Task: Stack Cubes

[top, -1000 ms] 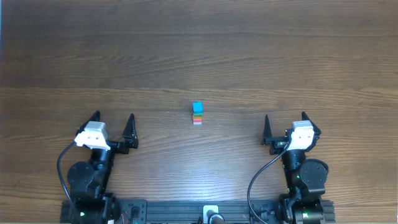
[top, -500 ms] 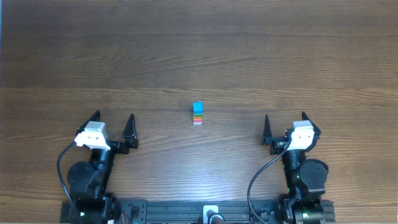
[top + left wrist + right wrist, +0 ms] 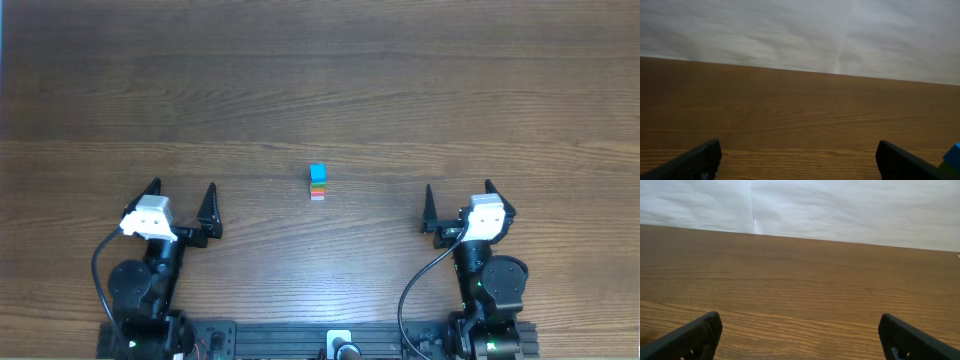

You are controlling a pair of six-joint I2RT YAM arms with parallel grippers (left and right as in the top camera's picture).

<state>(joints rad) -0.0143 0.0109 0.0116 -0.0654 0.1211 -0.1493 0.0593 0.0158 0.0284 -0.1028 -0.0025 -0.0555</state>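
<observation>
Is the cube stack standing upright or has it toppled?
Upright. The cube stack is one tight column on the table, with the blue cube on top and green and orange edges lined up below it.

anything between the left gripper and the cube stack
Nothing. In the top view the table between the left gripper and the cube stack is bare wood.

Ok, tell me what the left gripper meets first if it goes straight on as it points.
Nothing, as far as the pictures show: ahead of the left gripper lies bare table, then a white backdrop. The cube stack stands off to its right.
</observation>
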